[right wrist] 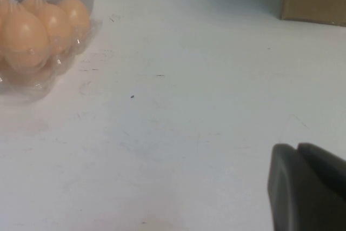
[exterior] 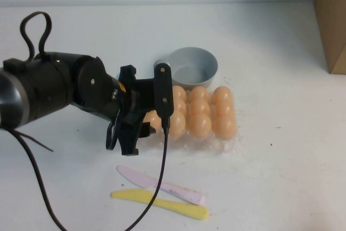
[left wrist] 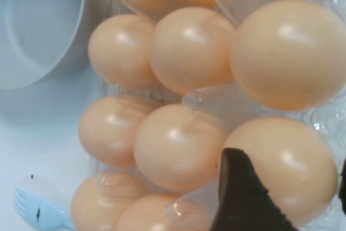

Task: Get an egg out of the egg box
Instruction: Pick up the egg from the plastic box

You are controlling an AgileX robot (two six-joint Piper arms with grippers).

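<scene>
The egg box (exterior: 230, 145) is a clear plastic tray full of peach-orange eggs, in front of the grey bowl (exterior: 192, 67). My left gripper (exterior: 148, 128) is low over the box's left end, and the arm hides that end in the high view. In the left wrist view its dark fingers (left wrist: 243, 198) stand open on either side of one egg (left wrist: 289, 169) that sits in its cup. My right gripper (right wrist: 303, 187) is out of the high view; it is shut and empty over bare table, to the right of the box (right wrist: 32, 74).
A pink plastic knife (exterior: 162, 186) and a yellow one (exterior: 162, 204) lie in front of the box. A light blue fork (left wrist: 32, 209) lies beside the box near the bowl (left wrist: 38, 25). A cardboard box (exterior: 332, 20) stands at the far right.
</scene>
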